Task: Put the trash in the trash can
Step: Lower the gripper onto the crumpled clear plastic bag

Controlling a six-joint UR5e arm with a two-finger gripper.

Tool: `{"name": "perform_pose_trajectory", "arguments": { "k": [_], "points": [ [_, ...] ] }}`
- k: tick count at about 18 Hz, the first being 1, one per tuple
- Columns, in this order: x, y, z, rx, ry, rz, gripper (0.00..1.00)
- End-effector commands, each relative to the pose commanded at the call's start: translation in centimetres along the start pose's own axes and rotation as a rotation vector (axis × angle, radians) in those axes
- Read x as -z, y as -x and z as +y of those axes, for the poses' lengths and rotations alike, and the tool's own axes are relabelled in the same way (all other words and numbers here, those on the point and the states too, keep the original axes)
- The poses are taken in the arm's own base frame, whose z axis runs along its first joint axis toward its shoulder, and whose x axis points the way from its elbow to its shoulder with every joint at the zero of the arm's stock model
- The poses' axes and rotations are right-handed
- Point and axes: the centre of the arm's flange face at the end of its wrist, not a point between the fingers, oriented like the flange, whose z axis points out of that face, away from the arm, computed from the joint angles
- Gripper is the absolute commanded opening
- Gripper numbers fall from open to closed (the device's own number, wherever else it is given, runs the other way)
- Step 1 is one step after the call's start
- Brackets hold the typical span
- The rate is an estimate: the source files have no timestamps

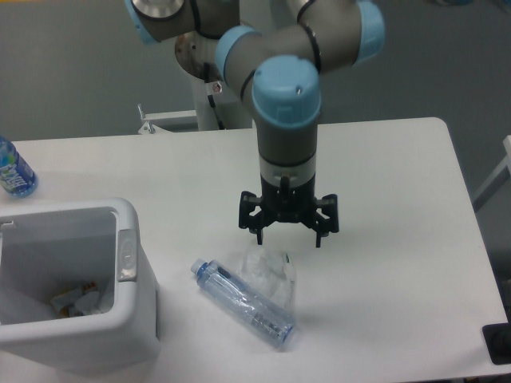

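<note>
From the fixed camera, my gripper (288, 237) hangs spread wide and empty just beyond the plastic bag (269, 271). The clear bottle (243, 302) lies touching it on the table (399, 239). The trash can (120, 319) stands near-left; I judge both pieces remain.

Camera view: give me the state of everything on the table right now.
pincer: open, empty, above the bag
plastic bag: crumpled, on table
clear bottle: lying on its side, against the bag
trash can: upright, open, scraps inside
blue-label bottle: at far left table edge
</note>
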Motion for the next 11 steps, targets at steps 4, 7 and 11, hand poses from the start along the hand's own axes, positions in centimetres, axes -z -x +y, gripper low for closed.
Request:
{"name": "perform_pose_trajectory", "arguments": {
  "k": [4, 7, 11],
  "points": [
    [-5.1, -1.4, -0.1, -0.011, 0.083, 0.042, 1.0],
    [-6.8, -1.6, 0.0, -0.004, 0.108, 0.051, 1.0],
    [-8.8, -1.4, 1.1, -0.011, 0.168, 0.021, 0.95]
  ]
}}
